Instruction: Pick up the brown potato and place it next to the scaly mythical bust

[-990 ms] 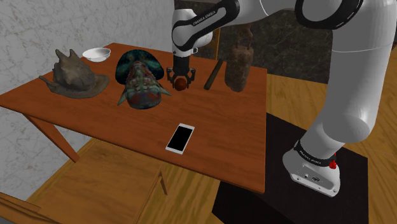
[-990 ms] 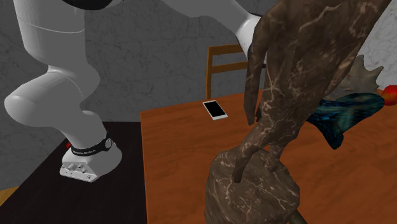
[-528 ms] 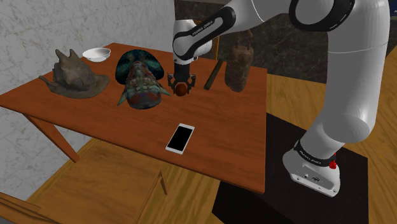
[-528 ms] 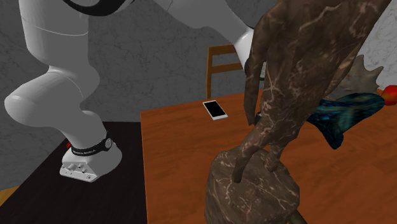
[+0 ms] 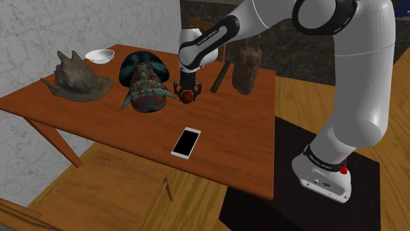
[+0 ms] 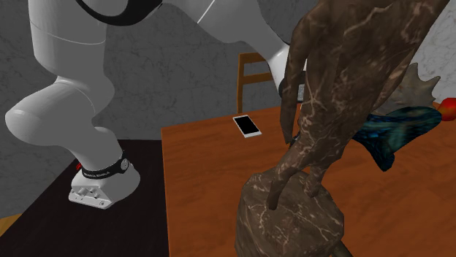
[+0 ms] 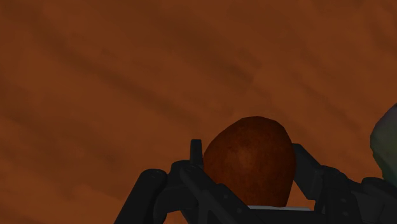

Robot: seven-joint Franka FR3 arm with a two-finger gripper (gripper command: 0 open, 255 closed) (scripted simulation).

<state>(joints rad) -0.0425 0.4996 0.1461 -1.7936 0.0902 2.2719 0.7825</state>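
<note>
The brown potato (image 5: 188, 96) is clasped between the fingers of my black gripper (image 5: 187, 94), low over the wooden table (image 5: 230, 131). In the wrist view the potato (image 7: 250, 159) sits between both fingers of the gripper (image 7: 250, 188), with the table top (image 7: 127, 76) close behind it. I cannot tell whether it touches the wood. The scaly bust (image 5: 144, 82), teal and green with reddish patches, stands just to the shoulder view's left of the potato; its edge (image 7: 385, 143) shows beside the gripper. The gripper is shut on the potato.
A white-edged phone (image 5: 186, 142) lies nearer the front edge. A grey horned figure (image 5: 75, 79) and a white bowl (image 5: 100, 55) stand at the far left. A tall brown statue (image 5: 248, 65) and a dark bar (image 5: 220, 77) stand behind. A wooden chair (image 5: 125, 190) sits below the table.
The gripper has come down and slightly forward with the potato, ending lower beside the bust. Nothing else on the table has moved.
</note>
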